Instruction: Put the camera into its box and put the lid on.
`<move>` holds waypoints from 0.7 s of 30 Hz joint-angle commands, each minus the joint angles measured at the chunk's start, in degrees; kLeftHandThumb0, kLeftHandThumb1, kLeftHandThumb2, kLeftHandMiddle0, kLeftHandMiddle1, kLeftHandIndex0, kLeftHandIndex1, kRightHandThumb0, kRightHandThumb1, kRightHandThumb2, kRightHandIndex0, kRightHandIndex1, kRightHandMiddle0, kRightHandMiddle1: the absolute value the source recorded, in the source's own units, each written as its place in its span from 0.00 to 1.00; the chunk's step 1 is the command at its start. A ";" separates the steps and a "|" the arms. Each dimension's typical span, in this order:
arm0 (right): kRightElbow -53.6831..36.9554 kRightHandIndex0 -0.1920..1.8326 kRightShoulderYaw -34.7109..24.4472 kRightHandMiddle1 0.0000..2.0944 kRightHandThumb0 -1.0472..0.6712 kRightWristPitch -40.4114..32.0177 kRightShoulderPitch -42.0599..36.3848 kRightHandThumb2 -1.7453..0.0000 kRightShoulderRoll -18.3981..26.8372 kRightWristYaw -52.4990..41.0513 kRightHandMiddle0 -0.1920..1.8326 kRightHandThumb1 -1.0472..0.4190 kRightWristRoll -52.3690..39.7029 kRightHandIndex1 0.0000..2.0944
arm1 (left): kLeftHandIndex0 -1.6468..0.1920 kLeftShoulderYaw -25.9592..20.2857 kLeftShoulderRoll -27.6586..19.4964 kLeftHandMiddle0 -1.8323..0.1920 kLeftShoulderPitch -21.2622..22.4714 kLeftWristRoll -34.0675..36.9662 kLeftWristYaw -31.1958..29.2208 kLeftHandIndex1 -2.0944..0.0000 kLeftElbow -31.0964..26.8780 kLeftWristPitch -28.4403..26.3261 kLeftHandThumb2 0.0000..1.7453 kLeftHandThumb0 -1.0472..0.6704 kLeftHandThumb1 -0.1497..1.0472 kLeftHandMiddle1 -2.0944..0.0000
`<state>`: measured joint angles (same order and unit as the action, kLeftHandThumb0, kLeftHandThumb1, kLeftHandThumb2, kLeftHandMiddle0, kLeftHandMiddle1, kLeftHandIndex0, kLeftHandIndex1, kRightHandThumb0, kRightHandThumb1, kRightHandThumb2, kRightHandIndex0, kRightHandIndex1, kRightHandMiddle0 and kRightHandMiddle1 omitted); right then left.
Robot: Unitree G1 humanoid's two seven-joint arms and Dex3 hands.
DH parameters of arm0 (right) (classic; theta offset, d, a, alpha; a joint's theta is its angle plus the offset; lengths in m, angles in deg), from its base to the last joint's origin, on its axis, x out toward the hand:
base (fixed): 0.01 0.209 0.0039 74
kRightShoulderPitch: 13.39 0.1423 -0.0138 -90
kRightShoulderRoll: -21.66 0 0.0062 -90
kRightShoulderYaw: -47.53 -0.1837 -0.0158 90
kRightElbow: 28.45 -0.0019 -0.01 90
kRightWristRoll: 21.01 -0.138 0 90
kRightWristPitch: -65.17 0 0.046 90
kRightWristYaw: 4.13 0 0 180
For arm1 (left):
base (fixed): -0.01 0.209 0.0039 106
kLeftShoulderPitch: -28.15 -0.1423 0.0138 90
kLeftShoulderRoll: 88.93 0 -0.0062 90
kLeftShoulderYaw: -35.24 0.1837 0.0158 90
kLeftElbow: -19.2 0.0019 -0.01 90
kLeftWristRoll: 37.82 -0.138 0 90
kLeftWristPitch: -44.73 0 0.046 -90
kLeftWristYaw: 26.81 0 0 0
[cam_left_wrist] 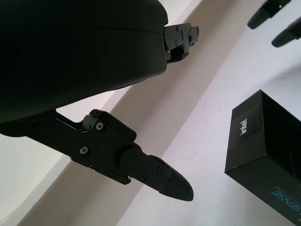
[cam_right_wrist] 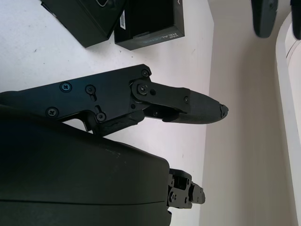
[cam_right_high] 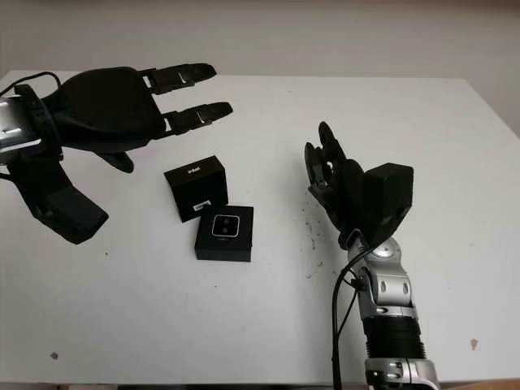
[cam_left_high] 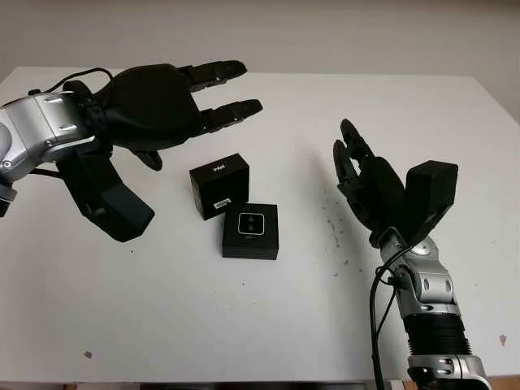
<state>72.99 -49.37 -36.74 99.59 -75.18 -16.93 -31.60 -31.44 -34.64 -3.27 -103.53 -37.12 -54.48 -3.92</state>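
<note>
A small black box (cam_left_high: 250, 231) sits mid-table with the camera (cam_left_high: 251, 223) lying inside it, pale-rimmed dark face and two lenses up. Touching its far-left corner is the black lid (cam_left_high: 219, 185), printed "intel", also in the left wrist view (cam_left_wrist: 263, 141). My left hand (cam_left_high: 219, 106) hovers open above the table, behind and left of the lid, holding nothing. My right hand (cam_left_high: 351, 154) stands open to the right of the box, about a hand's width away, palm toward it. Both black boxes (cam_right_wrist: 150, 23) show beyond its fingers (cam_right_wrist: 188, 106) in the right wrist view.
The white table (cam_left_high: 203, 317) carries a scatter of dark specks (cam_left_high: 333, 231) between the box and my right hand. Its front edge runs along the bottom, with a small mark (cam_left_high: 88, 354) near the front left.
</note>
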 commanded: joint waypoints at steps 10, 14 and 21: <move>-0.30 0.05 0.83 0.03 0.22 0.15 -0.54 0.70 -0.83 0.49 0.07 0.00 0.26 0.03 | 1.00 2.72 5.76 0.94 8.80 6.25 -9.44 1.00 7.98 3.03 0.03 0.13 0.77 0.97; -0.46 0.05 1.07 0.03 0.21 0.13 -0.68 0.70 -0.98 0.67 0.07 0.00 0.29 0.03 | 1.00 3.78 6.71 0.93 10.49 6.52 -10.79 1.00 10.22 4.04 0.03 0.16 0.76 0.96; -0.19 0.05 1.32 0.03 0.21 0.58 -0.67 0.70 -1.00 0.66 0.07 0.00 0.50 0.03 | 1.00 4.13 7.69 0.91 11.54 10.66 -17.11 1.00 11.60 4.31 0.03 0.18 0.75 0.95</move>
<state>72.99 -48.10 -36.74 99.05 -76.06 -16.31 -31.16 -27.62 -27.08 6.71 -93.43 -53.83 -42.61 0.42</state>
